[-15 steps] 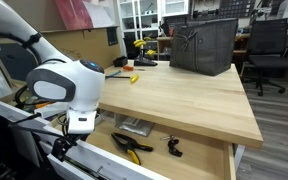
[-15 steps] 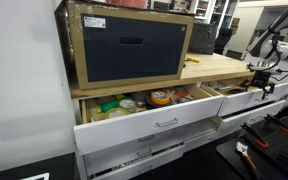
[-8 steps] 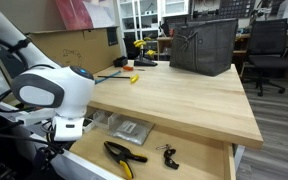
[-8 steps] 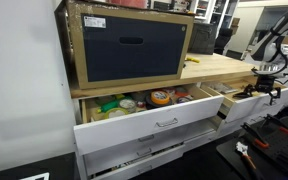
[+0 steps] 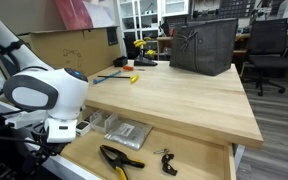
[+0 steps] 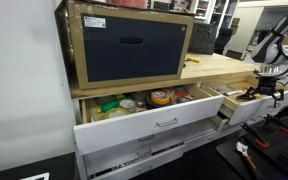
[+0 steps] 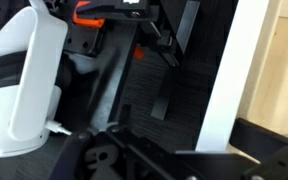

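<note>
A shallow drawer (image 5: 196,150) stands pulled out from under the wooden worktop (image 5: 174,95). In it lie black-and-yellow pliers (image 5: 117,160), a clear plastic bag (image 5: 126,132) and a small black tool (image 5: 165,160). My gripper (image 5: 46,152) is at the drawer's front edge, mostly hidden under the white wrist. In an exterior view the gripper (image 6: 267,92) sits at the front of that drawer (image 6: 239,98). The wrist view shows the gripper (image 7: 199,152) open at the white drawer front (image 7: 226,80), with dark floor beyond.
A black bin (image 5: 202,45) and a yellow tool (image 5: 134,78) rest on the worktop; an office chair (image 5: 269,50) stands behind. A cardboard box (image 6: 129,45) sits above a second open drawer (image 6: 154,100) holding tape rolls. Cables and a white headset (image 7: 29,80) lie below.
The drawer has slid further out with my gripper on its front. The arm has drawn back from the bench, and the pliers, bag and black tool now show fully.
</note>
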`<state>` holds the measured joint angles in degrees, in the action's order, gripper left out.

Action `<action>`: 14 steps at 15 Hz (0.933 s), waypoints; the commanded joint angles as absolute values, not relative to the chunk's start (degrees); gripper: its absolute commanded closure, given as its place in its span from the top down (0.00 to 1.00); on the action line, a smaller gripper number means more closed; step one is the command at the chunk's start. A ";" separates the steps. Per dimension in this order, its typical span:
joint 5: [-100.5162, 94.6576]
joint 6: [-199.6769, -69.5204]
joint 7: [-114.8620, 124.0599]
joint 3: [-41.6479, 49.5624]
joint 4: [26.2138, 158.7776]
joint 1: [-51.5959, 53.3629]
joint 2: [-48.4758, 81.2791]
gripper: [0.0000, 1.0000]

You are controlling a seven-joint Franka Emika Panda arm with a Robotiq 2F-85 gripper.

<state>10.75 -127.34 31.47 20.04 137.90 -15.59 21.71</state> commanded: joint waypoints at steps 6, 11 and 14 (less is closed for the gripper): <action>8.54 -129.66 29.46 20.51 142.65 -14.39 18.16 1.00; 9.80 -134.99 26.53 20.32 144.33 -14.95 15.62 1.00; 11.93 -136.31 24.37 20.02 145.29 -15.72 12.31 1.00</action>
